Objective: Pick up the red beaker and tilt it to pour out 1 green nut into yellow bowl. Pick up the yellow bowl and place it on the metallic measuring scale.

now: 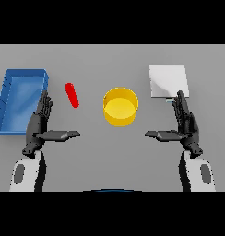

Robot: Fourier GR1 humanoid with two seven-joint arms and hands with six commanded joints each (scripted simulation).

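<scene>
Both hands free, nothing lifted yet

Your left hand [40, 120] sits low on the left side of the grey table [96, 156], fingers straight and pointing away, thumb stretched inward. Your right hand [184, 122] mirrors it on the right side. Neither holds or touches anything; both read as a wide, ready pose.

The small red beaker [71, 95] stands upright on the table, just beyond and inward of your left fingertips, between the blue rectangular tray [6, 99] and the round yellow bowl [120, 106]. That makes the left hand the natural one to take it. No green nut shows; whether one sits inside the beaker cannot be told.

The yellow bowl stands in the middle, open side up, looking empty, roughly between the two hands but further out. It is apart from the beaker, so the pour needs a carry first.

The flat metallic measuring scale [167, 81] is at the far right, its near edge just beyond your right fingertips, apart from the bowl. The right hand looks best placed for the bowl move.

Judgement: the task stands at its start; the first reach goes to the beaker. Keep it upright, since a tilted beaker may spill contents early.
</scene>
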